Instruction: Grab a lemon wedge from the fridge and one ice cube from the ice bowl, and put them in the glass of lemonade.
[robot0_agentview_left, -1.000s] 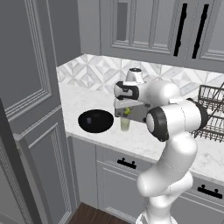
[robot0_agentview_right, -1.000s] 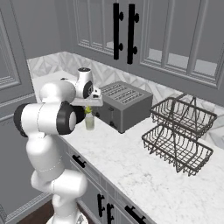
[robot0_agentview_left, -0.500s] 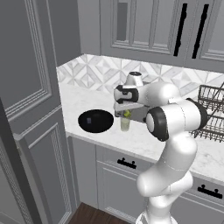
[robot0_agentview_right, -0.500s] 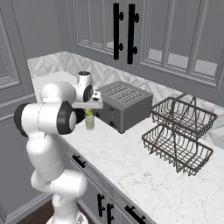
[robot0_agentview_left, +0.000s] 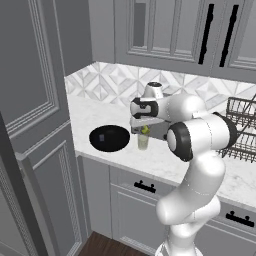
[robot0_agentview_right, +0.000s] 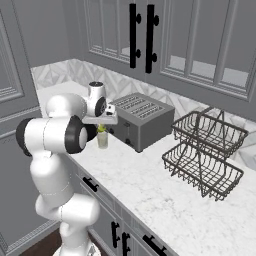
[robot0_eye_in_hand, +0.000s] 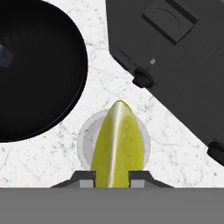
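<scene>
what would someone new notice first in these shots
The yellow-green lemon wedge pinched in the claw stands out first, hanging right above the glass of lemonade on the marble counter. The wide black ice bowl sits on the counter beside the glass, toward the tall grey panels, and the silver toaster stands just behind the glass.

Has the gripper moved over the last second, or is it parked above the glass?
Yes. The gripper, shut on the lemon wedge, hangs right above the glass of lemonade, beside the ice bowl, lower than it did a second ago.
</scene>
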